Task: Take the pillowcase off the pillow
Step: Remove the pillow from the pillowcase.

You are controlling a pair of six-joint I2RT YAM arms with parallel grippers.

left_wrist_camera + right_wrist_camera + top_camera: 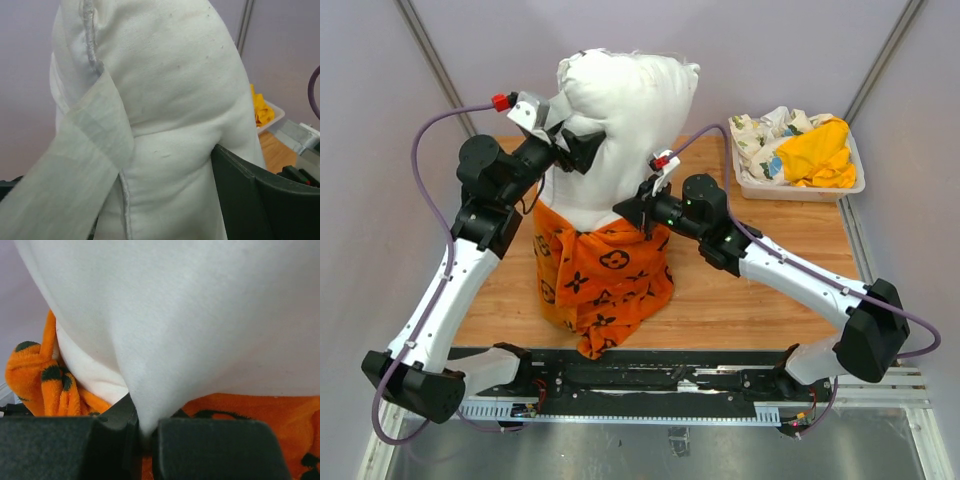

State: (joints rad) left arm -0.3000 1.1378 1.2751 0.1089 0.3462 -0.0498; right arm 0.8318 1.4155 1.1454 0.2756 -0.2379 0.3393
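Nearest you, the base rail (pixel 650 378) runs across 6 o'clock. At 10 o'clock your left end effector (pixel 575 150) is released, spread against the upright pillow's (pixel 620 120) flank. At centre the pillowcase (pixel 605 280) sags round the pillow's foot on the counter (pixel 770 300). Just right, your right end effector (pixel 645 212) is clenched on a pinch of pillow fabric. That lone pinch may slip and topple the pillow. Nothing pins the pillowcase, so it could ride up with any lift.
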